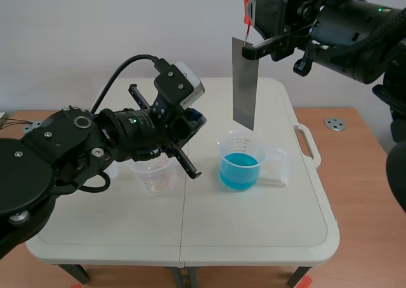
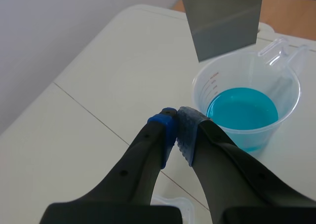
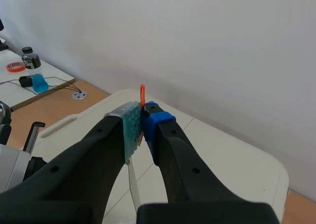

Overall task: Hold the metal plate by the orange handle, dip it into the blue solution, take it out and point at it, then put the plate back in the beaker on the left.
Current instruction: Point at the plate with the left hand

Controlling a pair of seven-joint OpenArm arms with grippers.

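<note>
"Orange handle [image 1: 248,1] pinched between the right gripper's [image 3: 140,123] pads, metal plate [image 1: 244,82] hanging straight down over the blue solution [image 1: 239,170] — its lower edge above the rim, touching nothing. Is it wet?"

"Can't tell from here. If the dip is done, the pointing falls to the left gripper [image 2: 177,128]. Its fingers are pressed together on nothing, and it is aimed towards the plate's lower end. I'd bring the tip near the plate's face and stop short — a nudge would set a plate held only at its top swinging."

"And the trip back?"

"The empty beaker [image 1: 155,177] sits to the left, partly hidden under the left arm. That arm is what stands in the way, so I'd want it drawn aside first. The plate should also travel high enough to pass the full beaker's [image 1: 221,155] rim."

"Anything else?"

"A small metal disc [image 1: 334,124] on the wooden surface beyond the white table [image 1: 254,237], well apart."
</note>
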